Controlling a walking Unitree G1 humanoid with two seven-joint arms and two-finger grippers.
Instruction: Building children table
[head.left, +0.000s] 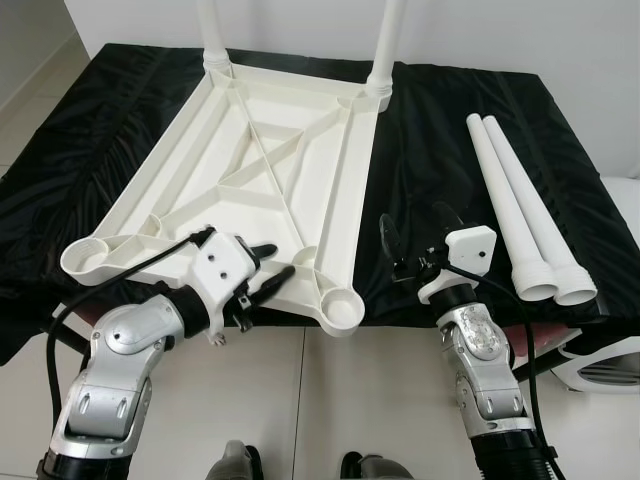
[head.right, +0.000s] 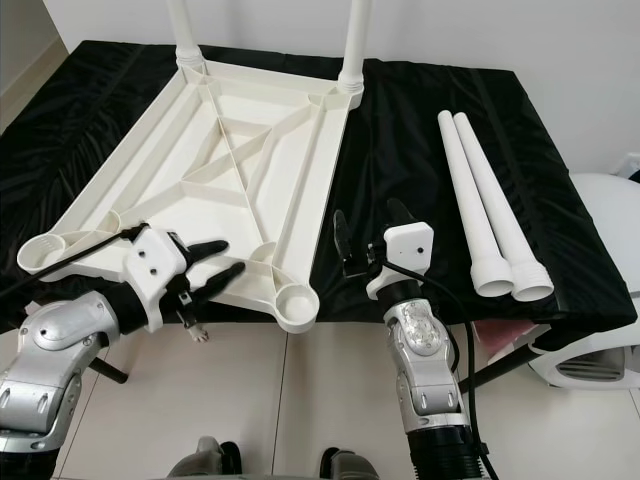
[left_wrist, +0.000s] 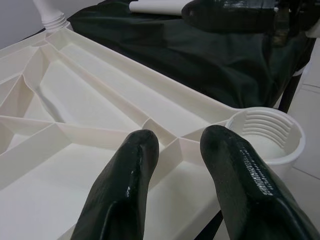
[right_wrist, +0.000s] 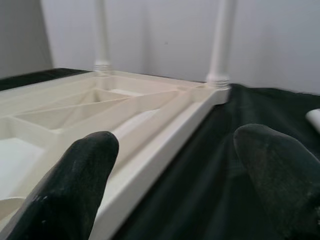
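The white plastic tabletop (head.left: 260, 160) lies upside down on the black-covered table. Two white legs (head.left: 212, 30) (head.left: 388, 40) stand screwed into its far corners. Its near sockets, left (head.left: 88, 257) and right (head.left: 342, 310), hold nothing. Two loose legs (head.left: 510, 200) lie side by side on the cloth to the right. My left gripper (head.left: 278, 260) is open just above the tabletop's near rim, left of the near right socket (left_wrist: 270, 132). My right gripper (head.left: 414, 222) is open above the cloth, between the tabletop and the loose legs, holding nothing.
The black cloth (head.left: 440, 130) covers the whole table, and its front edge runs just beyond my wrists. A white appliance (head.left: 610, 365) stands on the tiled floor at the lower right. A white wall rises behind the table.
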